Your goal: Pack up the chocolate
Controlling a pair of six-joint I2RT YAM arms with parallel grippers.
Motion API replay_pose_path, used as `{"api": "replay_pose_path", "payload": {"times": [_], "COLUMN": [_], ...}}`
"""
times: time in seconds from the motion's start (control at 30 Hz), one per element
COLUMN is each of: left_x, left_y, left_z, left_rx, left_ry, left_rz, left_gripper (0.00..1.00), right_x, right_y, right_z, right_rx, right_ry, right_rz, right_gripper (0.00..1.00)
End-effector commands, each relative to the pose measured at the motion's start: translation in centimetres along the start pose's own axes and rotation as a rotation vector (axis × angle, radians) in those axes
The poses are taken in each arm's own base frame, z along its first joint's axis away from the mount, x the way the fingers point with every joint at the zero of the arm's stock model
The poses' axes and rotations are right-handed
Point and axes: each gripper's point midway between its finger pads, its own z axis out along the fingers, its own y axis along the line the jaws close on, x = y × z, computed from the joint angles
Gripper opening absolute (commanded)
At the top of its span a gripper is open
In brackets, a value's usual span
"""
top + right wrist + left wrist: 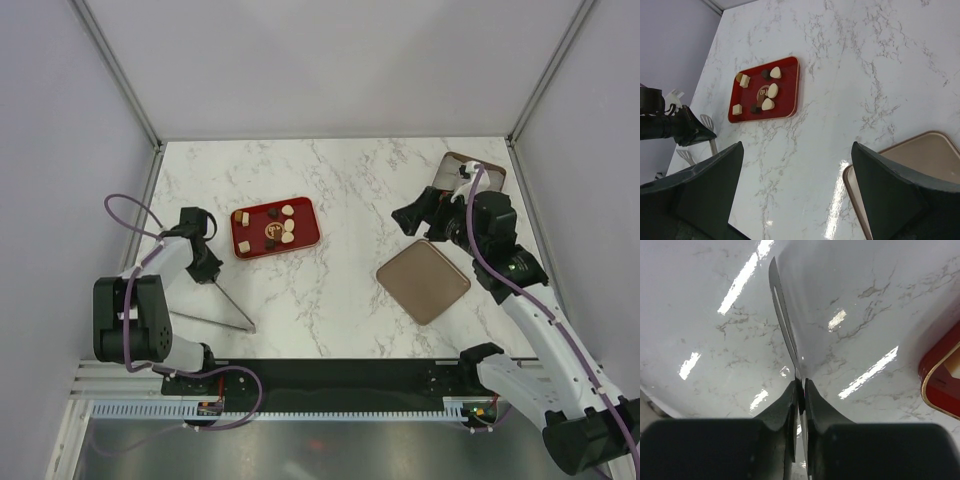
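Note:
Several chocolate pieces (287, 211), cream-white and dark brown, lie on a red tray (305, 238) left of the table's middle; the right wrist view shows the pieces (772, 90) on the tray (792, 85) too. My left gripper (208, 272) sits just left of the tray, low over the table. Its jaws (801, 385) are shut on one thin arm of metal tongs (785, 320), which lie in a V on the marble (228, 308). My right gripper (415, 220) hovers at the right, open (796, 147) with nothing between its fingers.
A flat brown square lid (423, 280) lies on the table under the right arm. A brown box (462, 165) stands at the back right corner, partly hidden by the right wrist. The tray's corner (940, 385) shows at the left wrist view's right edge. Walls close off three sides.

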Motion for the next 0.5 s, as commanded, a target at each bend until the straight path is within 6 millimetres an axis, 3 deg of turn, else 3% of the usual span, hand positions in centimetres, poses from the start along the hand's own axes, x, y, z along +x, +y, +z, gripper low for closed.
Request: {"api": "replay_pose_path", "payload": {"times": [0.0, 0.13, 0.33, 0.47], "left_x": [-1.1, -0.6, 1.3, 1.2], "left_y": [-1.5, -2.1, -0.6, -1.8], "left_z": [-0.8, -1.2, -0.8, -1.3], "left_rx": [0.069, 0.107, 0.067, 0.126], "left_ry": [-0.026, -0.005, 0.033, 0.031], "left_rz": [-0.084, -0.099, -0.131, -0.172], "left_gripper": [0.12, 0.06, 0.06, 0.07], "right_x": [1.0, 2.2, 3.8, 5.4], "right_y": [0.7, 0.6, 1.0, 1.4], "right_z": [0.9, 1.8, 3.1, 3.9], "right_rx": [-0.07, -0.091, -0.097, -0.045], "right_ry": [0.043, 0.104, 0.177, 0.217], "right_rz": [-0.032, -0.04, -0.056, -0.107], "right_gripper": [0.97, 0.95, 0.91, 0.9]}}
